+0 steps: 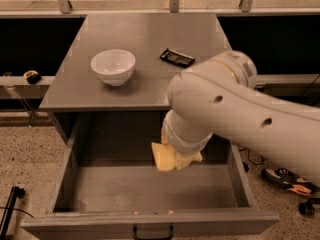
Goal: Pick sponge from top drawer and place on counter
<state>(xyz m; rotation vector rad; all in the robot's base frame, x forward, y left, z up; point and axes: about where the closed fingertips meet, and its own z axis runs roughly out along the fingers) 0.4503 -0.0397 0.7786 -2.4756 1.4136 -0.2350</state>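
The counter [150, 34] was the biggest thing before me, a flat grey top on its cabinet. Below its front edge the top drawer [150, 189] stood pulled wide open, the black handle [152, 232] nearest the camera. My one arm [235, 109] reached in from the right and bent down over the back of the drawer, and its thick white wrist covered most of my gripper [179, 153].

A white bowl [113, 66] stood on the left half of the counter. A small flat black thing [177, 57] lay to its right, well apart from it.

The sponge [164, 157] was inside the drawer, near the back wall and right of the middle. It sat directly under my wrist and touched it, so it lay straight below the gripper and not off to either side. It was tilted, not flat, with its long side running roughly left to right and a corner poking out to the left. It looked to me to be off the speckled floor, though I was not sure. The wrist hid most of my jaws, but they were clamped on the sponge.

As I judged it, the coming move was straight up past the counter's front edge, then back over the bare patch in front of the bowl and the black thing.
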